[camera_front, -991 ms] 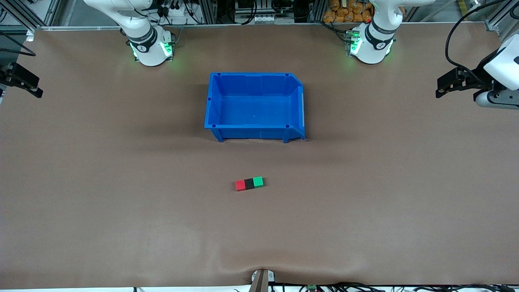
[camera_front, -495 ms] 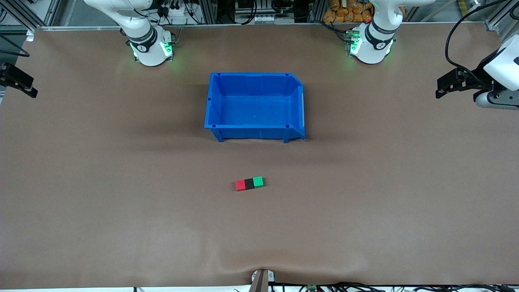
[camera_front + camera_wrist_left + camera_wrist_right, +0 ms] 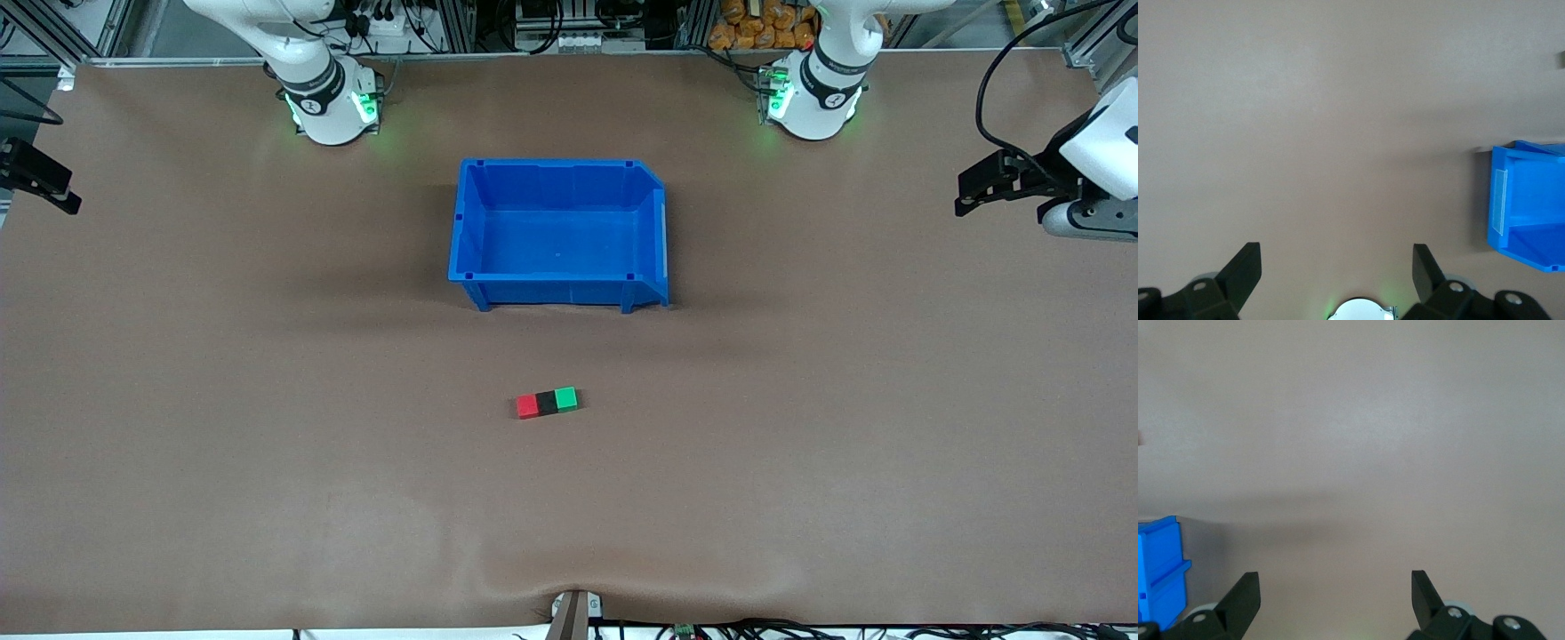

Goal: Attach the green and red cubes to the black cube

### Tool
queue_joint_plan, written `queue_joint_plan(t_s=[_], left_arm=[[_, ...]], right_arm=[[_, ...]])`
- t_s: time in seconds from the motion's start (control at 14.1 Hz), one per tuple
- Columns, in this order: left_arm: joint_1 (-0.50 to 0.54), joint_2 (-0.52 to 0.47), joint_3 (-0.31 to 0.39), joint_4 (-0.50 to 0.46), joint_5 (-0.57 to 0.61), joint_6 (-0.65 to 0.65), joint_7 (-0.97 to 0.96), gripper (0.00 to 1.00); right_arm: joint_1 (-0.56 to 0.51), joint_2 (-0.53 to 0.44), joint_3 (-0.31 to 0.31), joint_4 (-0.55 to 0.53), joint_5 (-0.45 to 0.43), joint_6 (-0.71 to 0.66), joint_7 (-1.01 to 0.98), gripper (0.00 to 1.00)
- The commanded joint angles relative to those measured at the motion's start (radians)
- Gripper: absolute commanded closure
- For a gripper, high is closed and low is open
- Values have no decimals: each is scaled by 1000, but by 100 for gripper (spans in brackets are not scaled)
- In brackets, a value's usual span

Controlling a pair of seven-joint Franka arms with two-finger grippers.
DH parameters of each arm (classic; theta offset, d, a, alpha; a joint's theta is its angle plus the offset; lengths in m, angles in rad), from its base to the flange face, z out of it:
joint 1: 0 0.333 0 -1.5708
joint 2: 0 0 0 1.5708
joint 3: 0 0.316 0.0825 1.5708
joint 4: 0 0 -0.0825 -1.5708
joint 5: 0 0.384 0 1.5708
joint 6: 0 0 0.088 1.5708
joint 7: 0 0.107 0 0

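The red cube (image 3: pixel 527 406), black cube (image 3: pixel 546 403) and green cube (image 3: pixel 565 398) lie in one touching row on the brown table, black in the middle, nearer to the front camera than the blue bin (image 3: pixel 556 290). My left gripper (image 3: pixel 965 194) hangs open over bare table at the left arm's end; its wrist view shows the left gripper (image 3: pixel 1335 257) with empty space between its fingers. At the right arm's end my right gripper (image 3: pixel 67 191) is up over the table edge. In its wrist view the right gripper (image 3: pixel 1333 580) is open and holds nothing. Both are far from the cubes.
The blue bin stands empty mid-table between the two arm bases; its corner shows in the left wrist view as the bin (image 3: pixel 1525 213) and in the right wrist view as the bin (image 3: pixel 1158 567). A small bracket (image 3: pixel 573 613) sits at the table's near edge.
The right gripper has drawn back slightly toward the right arm's end of the table. The cubes, the bin and the left gripper have not moved.
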Motion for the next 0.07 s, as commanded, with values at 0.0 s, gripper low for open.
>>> queue_joint_plan(t_s=[0.0], left_arm=[[5,6,-9,13,23,1,-6,0]], right_arm=[[-24,9,10,20,22,-13,-13,0]])
